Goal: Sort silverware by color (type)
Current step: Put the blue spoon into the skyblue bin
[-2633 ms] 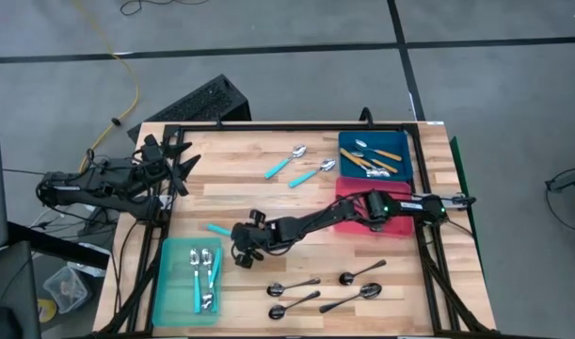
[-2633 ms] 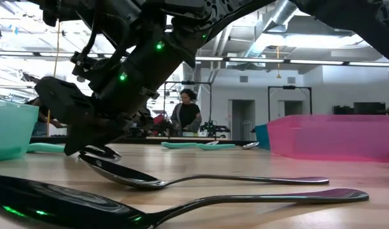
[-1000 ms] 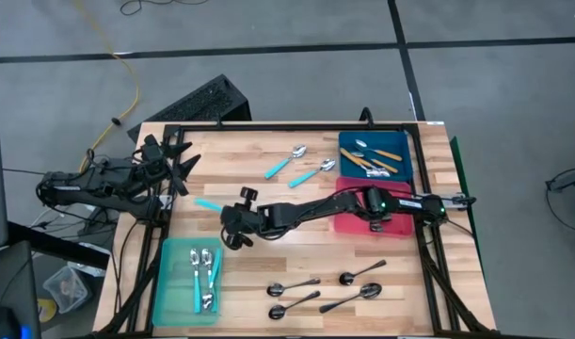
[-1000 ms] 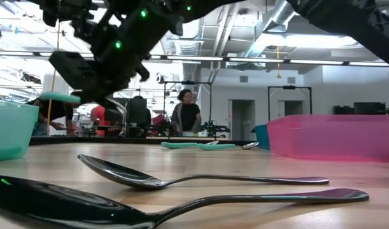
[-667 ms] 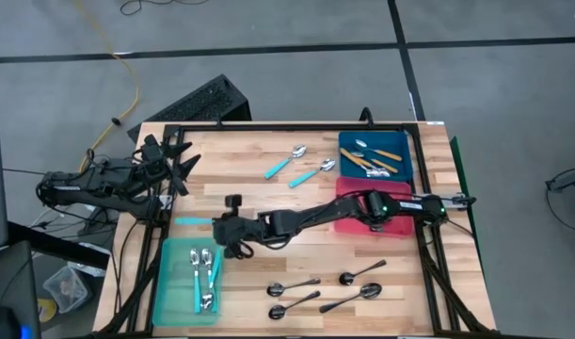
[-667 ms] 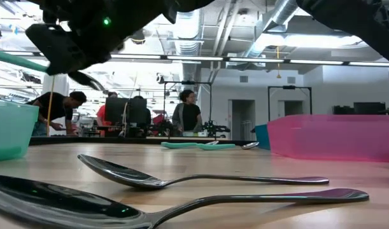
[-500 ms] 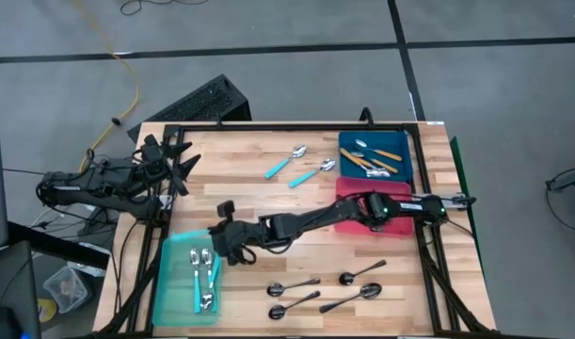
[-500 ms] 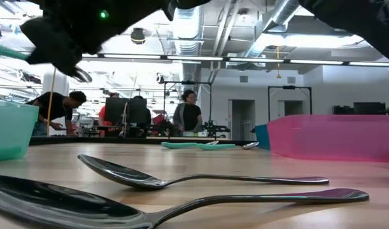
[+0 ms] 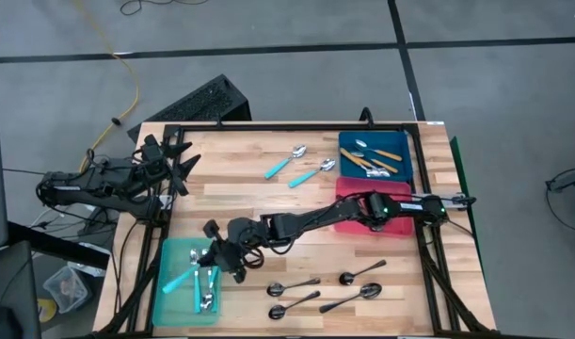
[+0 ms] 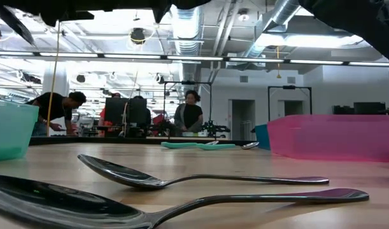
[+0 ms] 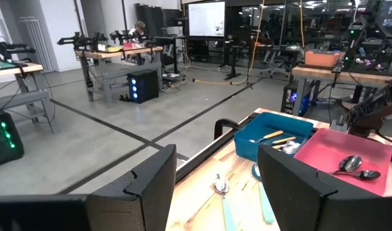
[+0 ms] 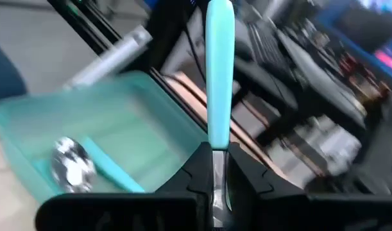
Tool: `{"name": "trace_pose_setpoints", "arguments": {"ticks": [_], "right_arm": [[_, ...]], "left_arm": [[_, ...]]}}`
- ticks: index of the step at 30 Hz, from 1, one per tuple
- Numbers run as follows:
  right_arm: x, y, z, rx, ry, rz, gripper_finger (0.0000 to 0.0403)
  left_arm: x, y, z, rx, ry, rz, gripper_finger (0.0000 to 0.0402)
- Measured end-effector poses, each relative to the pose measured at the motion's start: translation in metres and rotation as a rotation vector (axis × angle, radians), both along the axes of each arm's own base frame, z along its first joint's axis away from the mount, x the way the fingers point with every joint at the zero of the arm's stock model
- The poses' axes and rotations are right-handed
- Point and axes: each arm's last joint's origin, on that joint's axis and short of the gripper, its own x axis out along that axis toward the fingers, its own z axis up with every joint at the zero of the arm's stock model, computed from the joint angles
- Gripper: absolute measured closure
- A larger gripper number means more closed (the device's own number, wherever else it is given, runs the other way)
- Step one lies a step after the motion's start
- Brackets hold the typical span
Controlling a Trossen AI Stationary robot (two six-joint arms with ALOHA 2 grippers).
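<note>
High view: we see the right gripper point(image 9: 215, 258) clamped on a teal-handled spoon point(image 9: 179, 280) over the teal bin point(image 9: 170, 311); the left gripper point(image 9: 179, 162) waits spread open at the wooden table's point(image 9: 249, 193) far-left edge. Low view: dark metal spoons point(image 10: 200, 180) lie on bare planks. Right wrist view: smooth teal handle point(image 12: 219, 70) pinched between fingers.

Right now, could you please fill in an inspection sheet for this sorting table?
Surface: wooden table, in a black frame.
Job's things: teal bin holds teal-handled spoons; blue bin holds orange-handled spoons; pink bin holds two dark spoons; two teal spoons and four dark spoons lie loose.
Clutter: nothing seen.
Hands: right hand over the teal bin, shut on a teal-handled spoon; left hand open, off the table's left edge.
Cables: yellow cable on the floor.
Surroundings: people at benches behind.
</note>
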Motion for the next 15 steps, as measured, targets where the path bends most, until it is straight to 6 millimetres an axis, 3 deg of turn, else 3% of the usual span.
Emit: {"name": "trace_pose_setpoints", "arguments": {"ticks": [4, 10, 15], "right_arm": [[0.005, -0.002, -0.005, 0.033, -0.082, 0.082, 0.035], [0.013, -0.003, -0.035, 0.036, -0.083, 0.081, 0.035], [0.013, -0.008, -0.036, 0.039, -0.061, 0.072, 0.035]], "left_arm": [[0.0, 0.0, 0.0, 0.0, 0.0, 0.0, 0.0196], [0.0, 0.0, 0.0, 0.0, 0.001, 0.0, 0.0196], [0.0, 0.0, 0.0, 0.0, 0.001, 0.0, 0.0196]]}}
